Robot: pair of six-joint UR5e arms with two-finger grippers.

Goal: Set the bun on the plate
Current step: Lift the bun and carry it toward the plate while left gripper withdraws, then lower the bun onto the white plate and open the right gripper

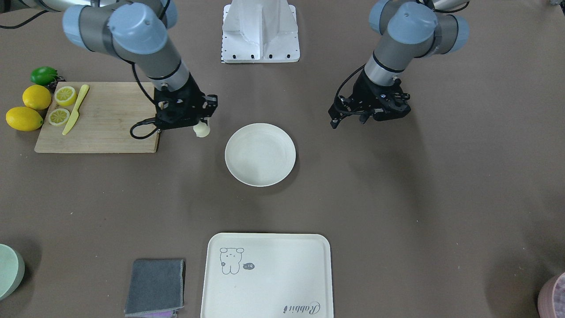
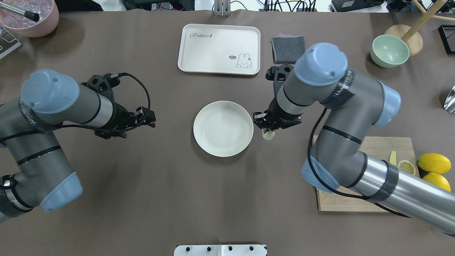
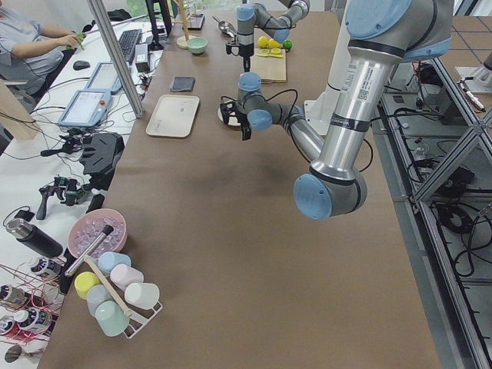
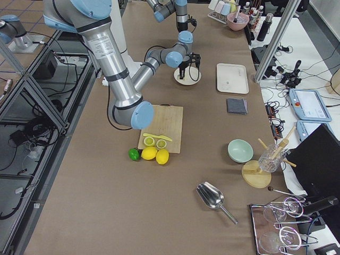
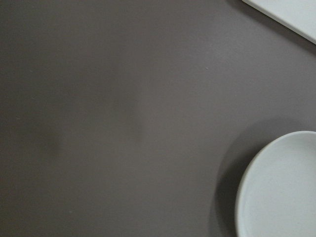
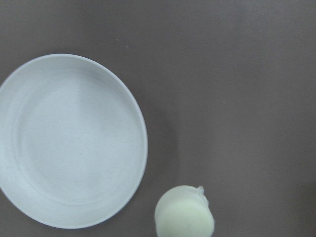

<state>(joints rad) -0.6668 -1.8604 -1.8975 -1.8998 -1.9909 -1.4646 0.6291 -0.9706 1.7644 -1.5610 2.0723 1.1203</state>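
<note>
The bun (image 1: 202, 129) is a small pale cream lump hanging under my right gripper (image 1: 201, 124), which is shut on it. It hangs just beside the plate's rim on the cutting-board side, not over the plate. From overhead the bun (image 2: 268, 135) sits right of the plate (image 2: 223, 128). The round off-white plate (image 1: 260, 154) has nothing on it. In the right wrist view the bun (image 6: 184, 212) is at the bottom edge, the plate (image 6: 69, 143) to its left. My left gripper (image 2: 148, 117) hovers open over bare table on the plate's other side, holding nothing.
A wooden cutting board (image 1: 99, 117) with lemon slices (image 1: 65, 95) and a yellow knife (image 1: 76, 109) lies behind my right arm, whole lemons (image 1: 24, 118) and a lime (image 1: 44, 75) beside it. The cream tray (image 1: 267, 276) and a grey cloth (image 1: 155, 287) lie beyond the plate.
</note>
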